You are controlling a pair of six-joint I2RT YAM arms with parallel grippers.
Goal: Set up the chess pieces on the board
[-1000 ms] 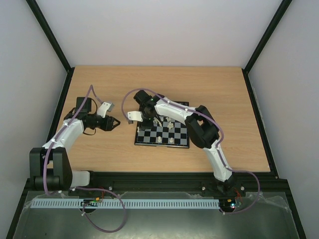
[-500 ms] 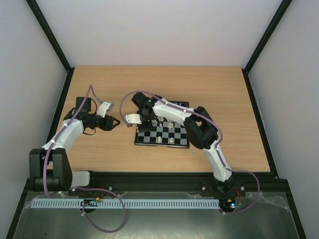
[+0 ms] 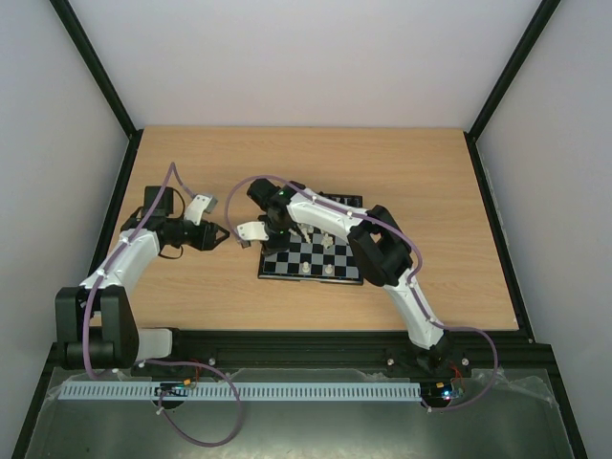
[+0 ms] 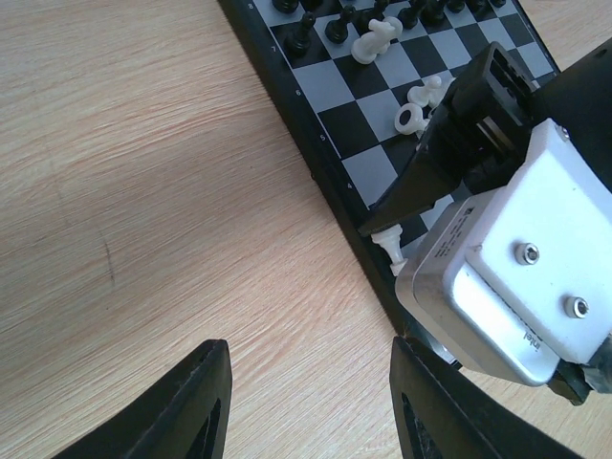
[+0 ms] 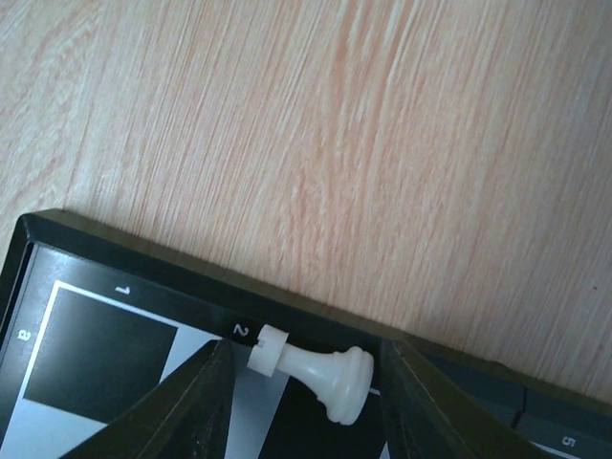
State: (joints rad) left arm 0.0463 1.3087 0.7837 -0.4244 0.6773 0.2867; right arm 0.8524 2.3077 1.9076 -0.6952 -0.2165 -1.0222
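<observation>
A cream-white rook (image 5: 311, 368) lies at the very edge of the board (image 5: 96, 368), seemingly on its side, its head on the black border beside the printed "2" and its base pointing along the rim. The right fingers (image 5: 191, 402) stand spread on either side of it, and a sliver of board shows at each end of the rook, so they bracket it without pinching it. From the left wrist view, a row of black pieces (image 4: 306, 33) stands along one edge of the board, and two more cream-white pieces (image 4: 375, 38) sit on squares near them. The board rests about mid-worktop (image 5: 382, 143), and the right arm reaches across it from the near right to its left edge. The left fingers (image 4: 196, 411) are parted with nothing between them, hanging over bare wood just beside that same edge, near the right arm's wrist.
</observation>
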